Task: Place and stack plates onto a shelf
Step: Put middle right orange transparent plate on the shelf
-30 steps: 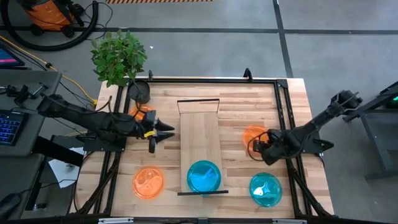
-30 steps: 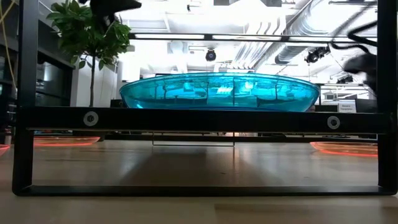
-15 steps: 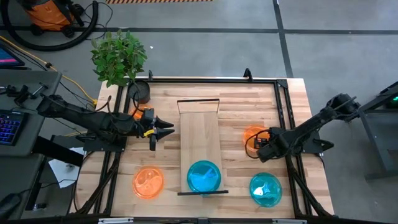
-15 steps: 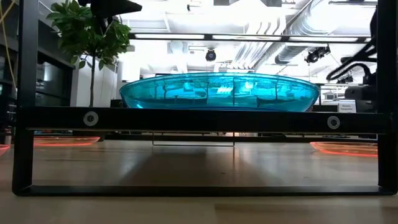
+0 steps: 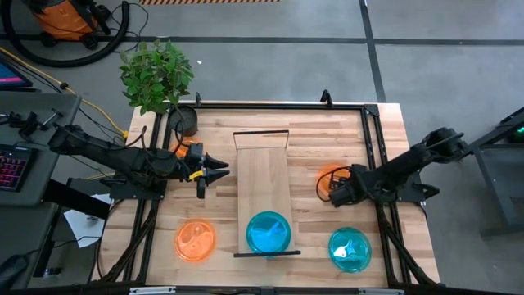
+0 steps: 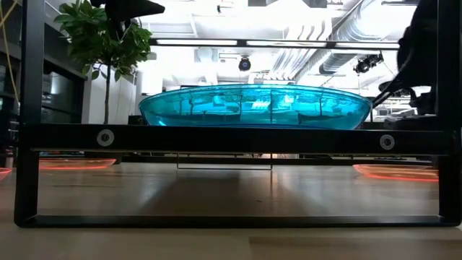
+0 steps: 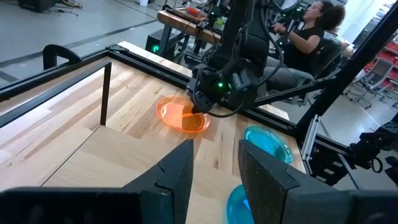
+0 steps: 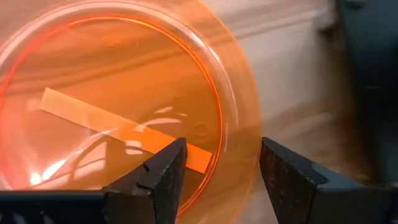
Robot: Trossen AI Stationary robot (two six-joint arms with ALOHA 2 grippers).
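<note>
In the high view the long light-wood shelf (image 5: 264, 176) lies mid-table, with a teal plate (image 5: 268, 232) resting on its near end. The low view shows that plate (image 6: 253, 107) above the shelf's dark end bar (image 6: 245, 137). An orange plate (image 5: 330, 174) lies flat on the table right of the shelf. My right gripper (image 5: 334, 192) is at its near-right rim, open. In the right wrist view its fingers (image 8: 221, 163) stand one over the plate's inside and one outside the rim (image 8: 247, 118). My left gripper (image 5: 219, 172) waits open left of the shelf (image 7: 216, 165). My right gripper comes at the orange plate slanting down from the table's right, its open fingers on either side of the rim (image 8: 249, 134). Whether a finger touches the plate I cannot tell. The plate lies flat on the table.
Another teal plate (image 5: 350, 248) sits near the right front corner, an orange plate (image 5: 195, 240) near the left front, and another orange one (image 5: 187, 148) under my left arm. A potted plant (image 5: 157, 75) stands at the far left corner. A black frame (image 5: 372, 123) rims the table. A person (image 7: 311, 31) sits beyond it.
My right gripper has moved toward the table's far side and down onto the near-right rim of the orange plate beside the shelf. The plate has slid slightly to the left.
</note>
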